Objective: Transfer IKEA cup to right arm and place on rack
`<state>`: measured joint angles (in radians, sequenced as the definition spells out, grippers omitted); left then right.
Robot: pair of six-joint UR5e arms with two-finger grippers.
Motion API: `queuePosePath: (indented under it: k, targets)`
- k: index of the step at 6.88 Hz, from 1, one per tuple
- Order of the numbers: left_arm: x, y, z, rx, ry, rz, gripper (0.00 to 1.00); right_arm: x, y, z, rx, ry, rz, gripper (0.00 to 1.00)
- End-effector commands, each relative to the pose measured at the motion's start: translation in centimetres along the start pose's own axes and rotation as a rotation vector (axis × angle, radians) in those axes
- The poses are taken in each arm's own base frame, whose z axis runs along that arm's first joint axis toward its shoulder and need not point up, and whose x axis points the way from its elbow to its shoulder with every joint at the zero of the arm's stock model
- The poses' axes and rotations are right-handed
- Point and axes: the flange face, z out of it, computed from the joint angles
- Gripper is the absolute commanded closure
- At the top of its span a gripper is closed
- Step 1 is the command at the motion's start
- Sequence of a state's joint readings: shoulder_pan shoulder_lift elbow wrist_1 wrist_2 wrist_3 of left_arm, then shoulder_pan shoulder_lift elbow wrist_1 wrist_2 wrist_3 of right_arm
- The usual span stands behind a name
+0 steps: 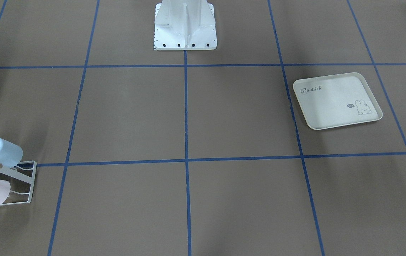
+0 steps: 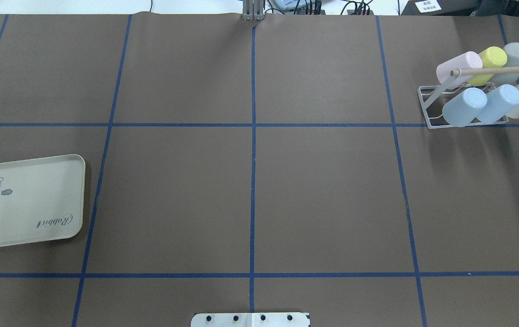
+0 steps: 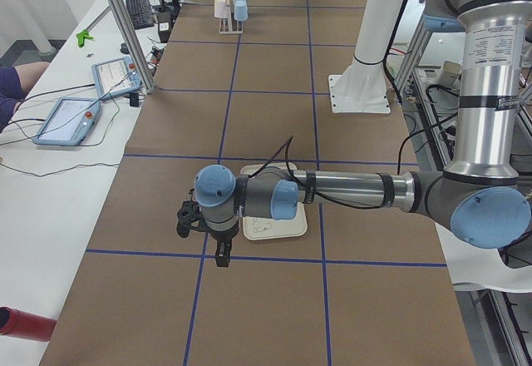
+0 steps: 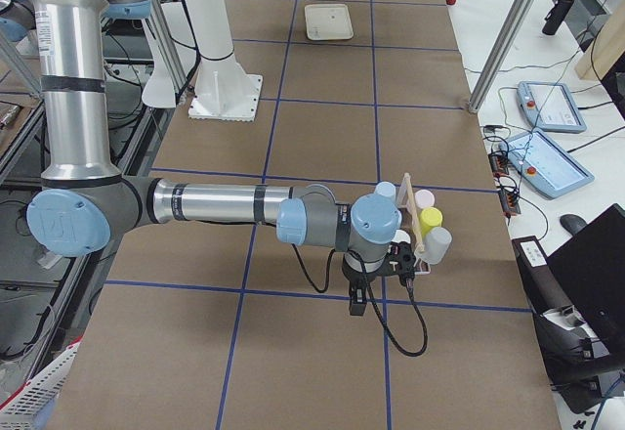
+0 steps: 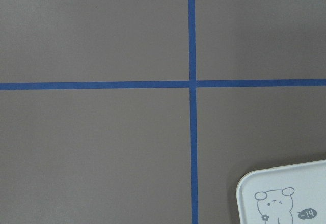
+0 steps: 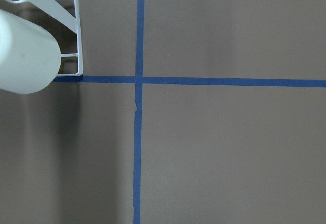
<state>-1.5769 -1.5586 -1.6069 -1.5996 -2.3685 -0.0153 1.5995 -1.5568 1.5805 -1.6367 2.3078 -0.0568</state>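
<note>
IKEA cups (image 2: 464,106) on the rack (image 2: 423,106) appear light, rigid and smooth: grip mid-wall, firmly; left gripper (image 3: 222,258) and right gripper (image 4: 357,305) jaw state cannot be determined.

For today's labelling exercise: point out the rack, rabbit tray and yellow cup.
rack (image 2: 500,70), overhead view, on its wooden dowel
rabbit tray (image 2: 32,195), overhead view, bare middle
yellow cup (image 2: 495,56), overhead view, upturned base

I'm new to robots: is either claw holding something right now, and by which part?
Nothing shows in the left claw or right claw; the cups sit on the rack.
</note>
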Motion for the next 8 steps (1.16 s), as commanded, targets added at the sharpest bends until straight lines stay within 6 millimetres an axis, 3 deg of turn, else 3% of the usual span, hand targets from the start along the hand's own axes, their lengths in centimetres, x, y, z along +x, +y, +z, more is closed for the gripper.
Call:
queuePosePath:
  k: [1,4,8]
  targets:
    - [0.0,0.1,0.0,0.0,0.0,0.0,0.0,-0.1,0.0,0.0,0.001,-0.001,-0.002,0.0]
    - [0.0,0.3,0.0,0.0,-0.002,0.0,0.0,-0.1,0.0,0.1,-0.002,-0.001,-0.001,0.0]
    - [0.1,0.2,-0.2,0.004,-0.012,0.005,0.0,-3.3,-1.9,-0.8,0.018,0.002,-0.065,0.0]
